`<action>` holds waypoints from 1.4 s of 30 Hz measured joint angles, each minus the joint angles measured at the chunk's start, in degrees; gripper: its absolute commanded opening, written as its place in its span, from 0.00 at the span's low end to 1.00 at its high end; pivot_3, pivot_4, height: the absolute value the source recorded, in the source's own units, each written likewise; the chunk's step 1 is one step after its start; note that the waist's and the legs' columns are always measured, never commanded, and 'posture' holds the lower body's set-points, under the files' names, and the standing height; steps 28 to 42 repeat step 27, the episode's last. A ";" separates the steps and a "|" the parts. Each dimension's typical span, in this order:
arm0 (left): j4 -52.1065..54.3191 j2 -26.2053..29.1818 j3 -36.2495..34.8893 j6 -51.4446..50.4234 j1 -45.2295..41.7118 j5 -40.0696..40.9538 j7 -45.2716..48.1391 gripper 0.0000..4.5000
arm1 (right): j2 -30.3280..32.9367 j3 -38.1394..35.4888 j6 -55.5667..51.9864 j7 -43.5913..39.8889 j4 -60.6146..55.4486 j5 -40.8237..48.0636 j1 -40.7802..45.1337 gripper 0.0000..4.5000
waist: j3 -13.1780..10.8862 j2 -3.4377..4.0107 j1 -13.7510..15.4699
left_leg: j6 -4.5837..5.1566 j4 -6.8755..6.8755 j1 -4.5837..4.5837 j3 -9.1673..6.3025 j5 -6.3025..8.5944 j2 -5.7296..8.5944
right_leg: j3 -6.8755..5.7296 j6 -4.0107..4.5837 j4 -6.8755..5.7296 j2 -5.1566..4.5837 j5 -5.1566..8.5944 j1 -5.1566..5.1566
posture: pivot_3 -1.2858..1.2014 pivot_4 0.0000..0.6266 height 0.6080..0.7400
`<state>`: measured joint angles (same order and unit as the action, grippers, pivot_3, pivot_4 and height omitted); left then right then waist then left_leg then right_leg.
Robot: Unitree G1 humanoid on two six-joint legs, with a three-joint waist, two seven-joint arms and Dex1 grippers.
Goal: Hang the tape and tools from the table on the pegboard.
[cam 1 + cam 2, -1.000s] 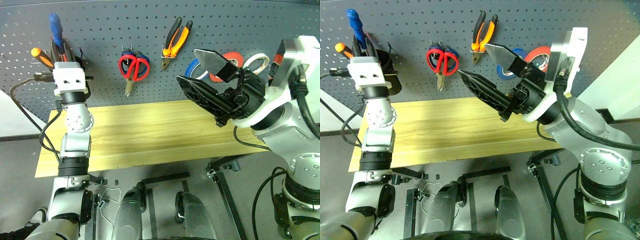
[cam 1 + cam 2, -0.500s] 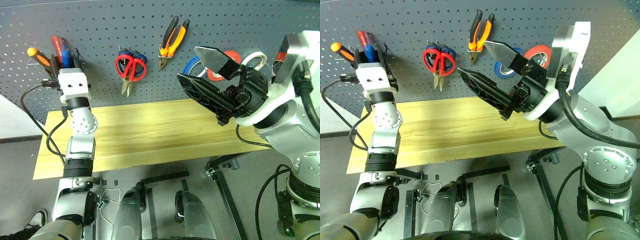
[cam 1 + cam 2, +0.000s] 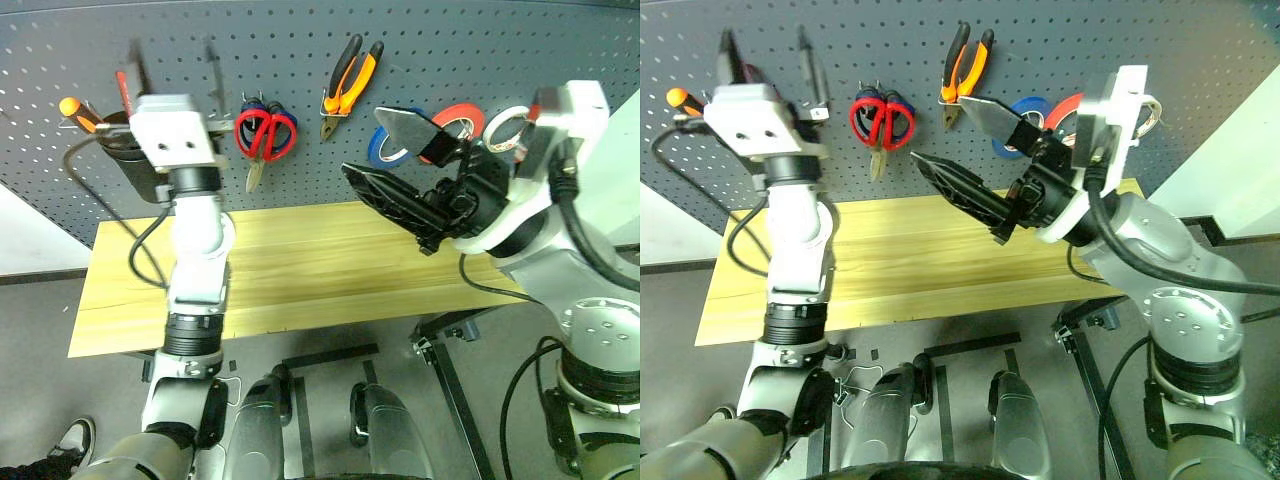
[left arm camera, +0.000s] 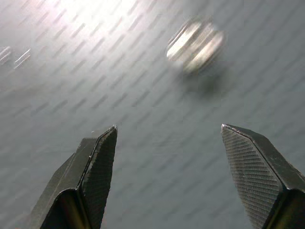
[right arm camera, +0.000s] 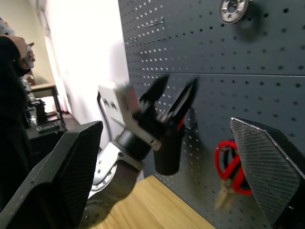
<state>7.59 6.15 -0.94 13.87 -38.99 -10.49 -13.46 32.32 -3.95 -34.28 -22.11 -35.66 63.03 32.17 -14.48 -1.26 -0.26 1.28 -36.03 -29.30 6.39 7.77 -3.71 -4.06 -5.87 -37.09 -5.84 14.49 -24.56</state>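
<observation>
The red tape [image 3: 462,119], the red-handled scissors [image 3: 264,134] and the orange-and-black pliers [image 3: 351,82] all hang on the dark grey pegboard [image 3: 250,50]. The wood table [image 3: 320,270] below them carries nothing. My left gripper [image 3: 173,68] is raised in front of the pegboard, left of the scissors, open and holding nothing; its fingers [image 4: 97,162] frame bare board and a metal fastener [image 4: 195,40]. My right gripper [image 3: 362,140] hovers open and empty over the table, in front of the tape rolls.
A black cup [image 3: 130,165] on the pegboard holds an orange-handled screwdriver [image 3: 75,108] and a red-handled one [image 3: 122,92]. A blue roll [image 3: 384,147] and a white roll [image 3: 508,128] hang beside the red tape. A person [image 5: 12,95] stands off to one side.
My left gripper has let go of the blue-handled screwdriver at the black cup, opened partway, and swung up and to the right toward the scissors. The right gripper has barely moved.
</observation>
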 measured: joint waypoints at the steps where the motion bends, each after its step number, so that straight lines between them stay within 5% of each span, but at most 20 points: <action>1: 1.23 -0.24 0.42 -0.45 0.01 0.04 0.95 0.80 | -0.18 0.34 0.84 -1.31 0.73 -1.62 0.00 1.00 | 0.40 0.05 -0.04 | 0.00 0.01 0.02 0.05 0.00 0.00 | 0.00 0.00 0.01 0.03 0.00 0.00 | 0.54 0.14 0.82; 9: 2.10 3.90 5.27 -9.49 9.24 2.94 15.95 0.80 | 0.41 0.17 5.26 -6.60 3.26 -13.59 -11.80 1.00 | 6.00 0.57 1.37 | -0.25 0.18 0.35 0.09 0.11 -0.11 | -0.09 0.21 0.69 0.29 -0.08 0.47 | 0.54 0.00 0.82; 13: -0.57 5.69 8.17 -14.91 14.18 5.84 24.35 0.80 | -2.10 0.38 7.00 -4.46 3.31 -19.45 -20.24 1.00 | 8.18 0.64 1.18 | -0.32 1.64 0.82 0.89 0.06 -0.61 | -0.11 0.73 1.86 0.28 -0.86 1.06 | 0.53 0.00 0.82; 14: -0.99 6.70 9.27 -15.52 15.23 6.37 26.57 0.80 | -3.11 0.63 7.72 -3.73 3.35 -21.03 -22.57 1.00 | 8.68 0.39 1.92 | -0.39 2.43 0.95 1.97 0.01 -1.12 | -0.31 1.93 0.58 0.16 -0.33 1.06 | 0.53 0.00 0.82; 15: -1.37 7.43 9.97 -16.24 16.75 7.25 29.01 0.80 | -4.02 0.91 8.52 -2.92 3.54 -22.79 -25.17 1.00 | 9.14 -0.08 2.86 | -0.49 3.12 1.53 3.20 -0.05 -1.13 | -0.77 3.89 -1.52 0.17 1.73 1.28 | 0.53 0.00 0.82; 16: -2.30 8.44 10.66 -16.15 19.22 7.91 31.27 0.80 | -5.06 1.58 9.52 -2.10 4.04 -25.05 -27.88 1.00 | 9.63 -0.69 3.34 | -0.70 3.28 2.65 4.46 -0.20 -1.09 | -0.52 3.72 -2.92 0.05 4.56 1.89 | 0.53 0.00 0.82; 17: -3.54 8.86 10.91 -16.35 21.94 8.51 32.80 0.80 | -5.57 2.09 10.21 -1.68 4.79 -26.80 -30.02 1.00 | 9.63 -1.06 3.07 | -1.29 1.65 3.20 4.29 -0.42 -0.73 | -0.53 2.22 -3.30 -0.87 5.38 1.64 | 0.53 0.00 0.82; 19: -7.27 9.66 11.34 -19.91 27.14 11.85 37.87 0.80 | -6.62 2.64 13.08 -1.75 7.05 -30.79 -34.96 1.00 | 10.27 0.78 2.98 | -2.49 -1.19 3.54 -0.35 2.45 0.16 | -1.46 2.46 -3.28 -0.99 5.46 2.13 | 0.53 0.00 0.82; 22: -10.46 12.42 11.97 -22.57 31.00 14.62 44.93 0.80 | -5.46 2.88 15.81 -4.06 9.99 -34.84 -41.59 1.00 | 10.34 0.96 1.75 | -2.10 -1.03 4.06 -1.33 3.55 0.00 | -2.34 2.16 -2.31 -0.48 5.40 3.65 | 0.53 0.00 0.82; 27: -13.23 19.68 12.29 -24.89 36.44 15.35 52.54 0.80 | -0.13 1.48 16.20 -11.72 10.00 -35.09 -50.30 1.00 | 10.62 1.04 0.99 | -1.72 -0.98 3.96 -1.21 3.70 0.00 | -2.31 1.62 -2.05 -0.22 5.07 3.68 | 0.53 0.00 0.82; 42: -13.23 19.68 12.29 -24.89 36.44 15.35 52.54 0.80 | -0.13 1.48 16.20 -11.72 10.00 -35.09 -50.30 1.00 | 10.62 1.04 0.99 | -1.72 -0.98 3.96 -1.21 3.70 0.00 | -2.31 1.62 -2.05 -0.22 5.07 3.68 | 0.53 0.00 0.82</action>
